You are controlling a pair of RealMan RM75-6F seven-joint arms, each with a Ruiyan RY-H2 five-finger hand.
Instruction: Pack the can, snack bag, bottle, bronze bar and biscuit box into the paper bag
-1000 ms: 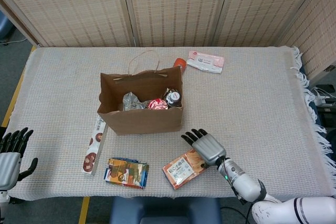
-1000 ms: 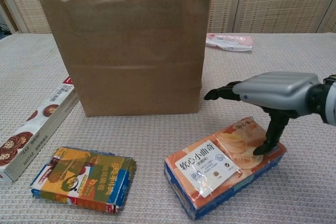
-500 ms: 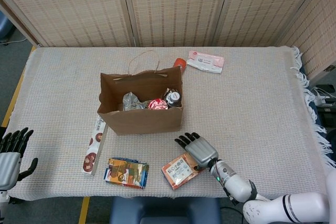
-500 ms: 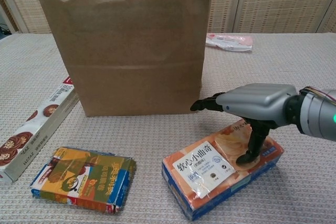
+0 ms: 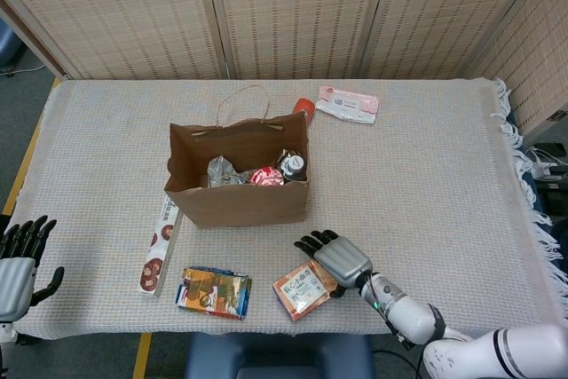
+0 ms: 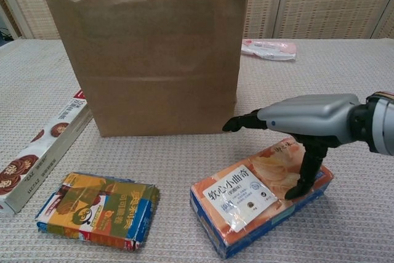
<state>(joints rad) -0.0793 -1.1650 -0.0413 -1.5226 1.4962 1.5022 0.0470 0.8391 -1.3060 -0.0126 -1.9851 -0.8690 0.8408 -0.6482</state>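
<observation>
The brown paper bag (image 5: 238, 193) (image 6: 148, 53) stands open at mid-table. Inside it I see a crumpled silver snack bag (image 5: 222, 170), a red can (image 5: 266, 177) and a dark-capped bottle (image 5: 292, 164). The orange biscuit box (image 5: 304, 289) (image 6: 258, 196) lies flat near the front edge, to the bag's front right. My right hand (image 5: 335, 257) (image 6: 308, 118) hovers over its right half, fingers stretched out above it toward the bag, thumb (image 6: 306, 173) pointing down onto the box's right end. My left hand (image 5: 19, 259) hangs open off the table's front left corner.
A long cookie box (image 5: 160, 246) (image 6: 40, 152) lies by the bag's left side, with a colourful flat packet (image 5: 213, 292) (image 6: 98, 209) in front of it. A pink-white packet (image 5: 348, 103) (image 6: 269, 49) and an orange-red item (image 5: 304, 106) lie behind the bag.
My right hand slid left and toward the front edge, and the orange box shifted a little left with it. The thumb now sits nearer the box's middle. The left hand stayed put.
</observation>
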